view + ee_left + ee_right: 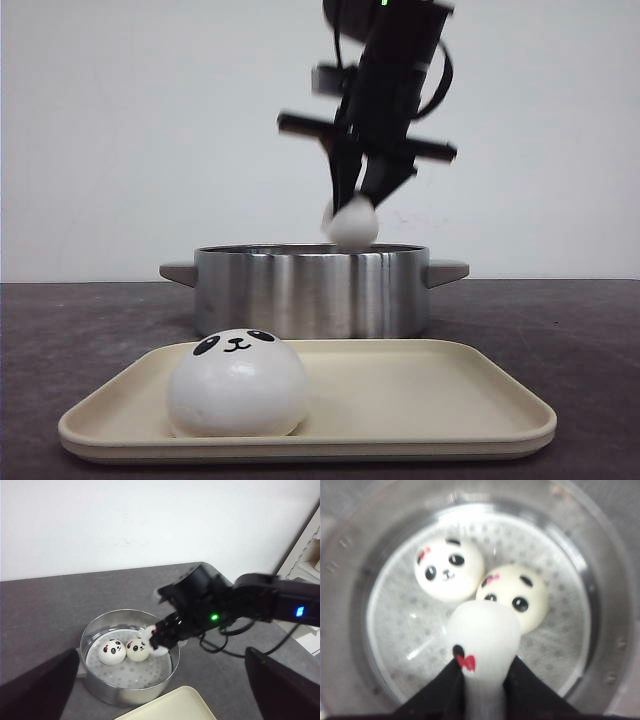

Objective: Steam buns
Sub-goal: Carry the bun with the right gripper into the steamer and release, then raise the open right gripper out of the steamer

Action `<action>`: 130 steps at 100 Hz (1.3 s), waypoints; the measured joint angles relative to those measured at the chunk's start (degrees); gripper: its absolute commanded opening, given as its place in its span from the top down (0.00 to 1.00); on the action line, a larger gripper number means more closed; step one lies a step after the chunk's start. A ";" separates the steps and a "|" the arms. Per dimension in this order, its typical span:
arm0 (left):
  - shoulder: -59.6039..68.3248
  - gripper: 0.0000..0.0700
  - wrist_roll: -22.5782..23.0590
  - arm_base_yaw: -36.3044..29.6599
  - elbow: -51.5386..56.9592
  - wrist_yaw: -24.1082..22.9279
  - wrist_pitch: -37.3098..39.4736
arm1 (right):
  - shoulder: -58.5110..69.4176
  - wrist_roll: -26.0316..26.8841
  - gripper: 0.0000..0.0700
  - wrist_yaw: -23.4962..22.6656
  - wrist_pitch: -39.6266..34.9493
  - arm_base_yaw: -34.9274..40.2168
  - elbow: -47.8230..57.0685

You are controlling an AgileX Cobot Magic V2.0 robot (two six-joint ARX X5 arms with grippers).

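My right gripper [358,195] hangs just above the rim of the steel pot [310,290], shut on a white bun [352,222] that is squeezed between its fingers. In the right wrist view this bun [482,635] shows a black ear and a red mark. Under it, two panda-faced buns [448,573] [517,596] lie side by side on the pot's perforated steamer plate [420,640]. Another panda bun [237,385] sits on the left part of the cream tray [420,400]. My left gripper [160,680] is open and empty, looking down from above and in front of the pot [125,690].
The pot has two side handles [447,270] and stands right behind the tray on a dark grey tabletop [560,330]. In the left wrist view a white shelf unit [305,550] stands at the table's right edge, and the right arm's cable [225,642] loops above the table.
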 measured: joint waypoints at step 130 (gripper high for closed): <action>9.09 0.09 -1.95 -0.04 -13.20 6.56 -7.19 | -21.62 -3.43 0.97 4.17 -3.39 7.80 3.67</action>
